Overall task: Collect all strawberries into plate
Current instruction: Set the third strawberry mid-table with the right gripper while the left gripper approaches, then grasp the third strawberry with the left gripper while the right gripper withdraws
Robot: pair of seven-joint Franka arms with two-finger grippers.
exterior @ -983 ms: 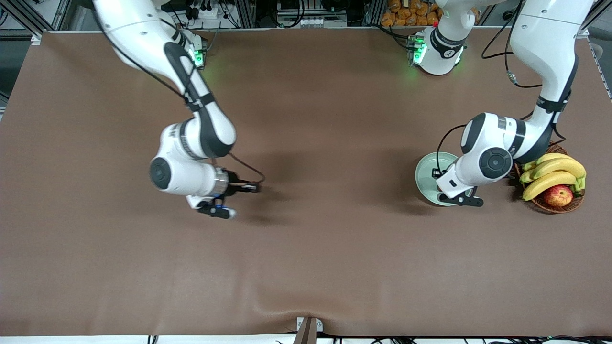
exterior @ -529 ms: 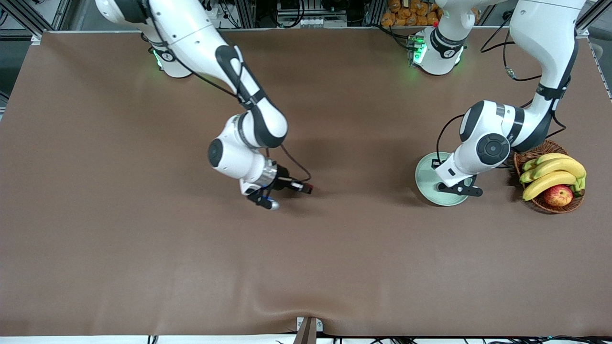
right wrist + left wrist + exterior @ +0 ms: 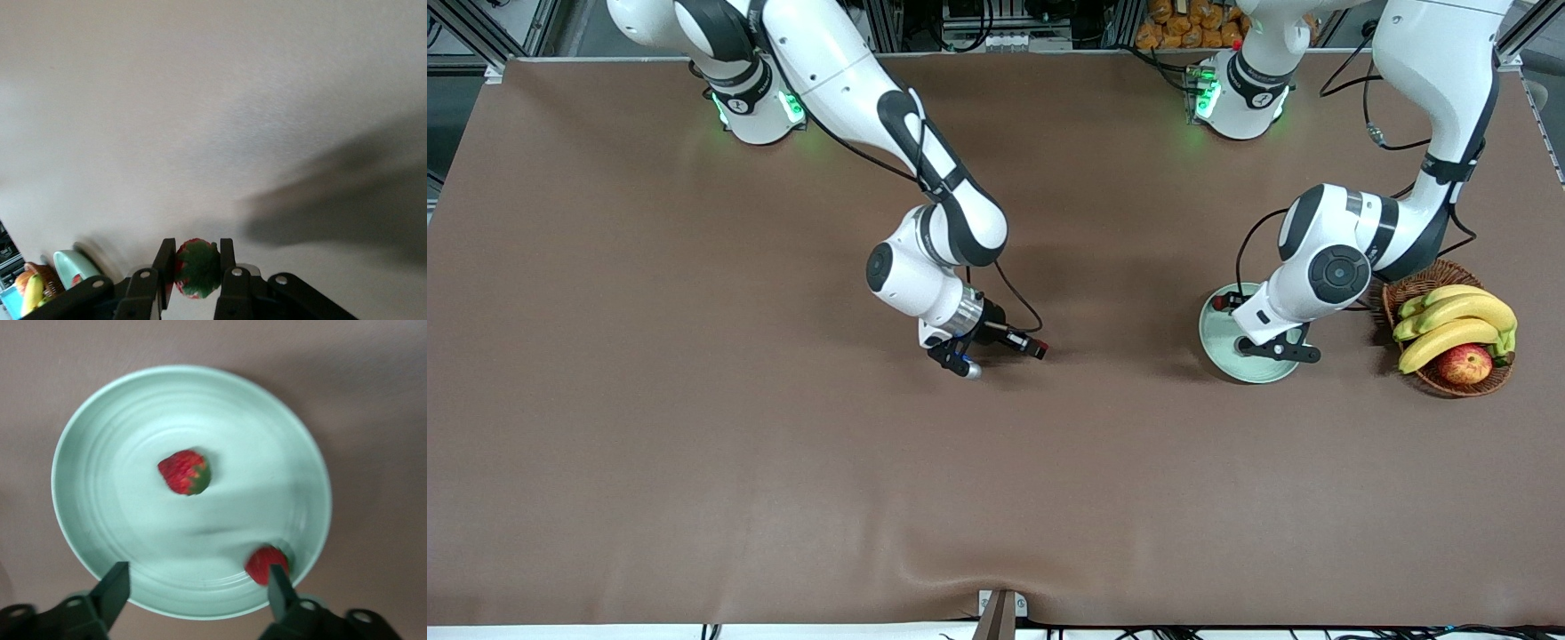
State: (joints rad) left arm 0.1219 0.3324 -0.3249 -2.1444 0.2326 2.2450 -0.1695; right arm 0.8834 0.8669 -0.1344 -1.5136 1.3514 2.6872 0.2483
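Observation:
The pale green plate (image 3: 87, 540) holds two strawberries. One strawberry (image 3: 185, 472) lies near its middle. The other (image 3: 263, 563) lies by the rim, right next to one finger of my left gripper (image 3: 197, 579), which hangs open just above the plate (image 3: 1216, 331). My right gripper (image 3: 196, 252) is shut on a third strawberry (image 3: 197, 270), leafy top facing the camera. In the front view that right gripper (image 3: 1033, 348) is over the middle of the table, apart from the plate. The left gripper (image 3: 1279, 352) covers part of the plate there.
A brown wicker basket (image 3: 1440, 384) with bananas and a red-yellow apple (image 3: 1464, 364) stands beside the plate, toward the left arm's end of the table. The basket (image 3: 32, 288) and plate (image 3: 70, 265) also show small in the right wrist view.
My right arm has carried its strawberry from the right arm's end to over the table's middle, toward the plate. My left gripper has opened over the plate and shifted slightly.

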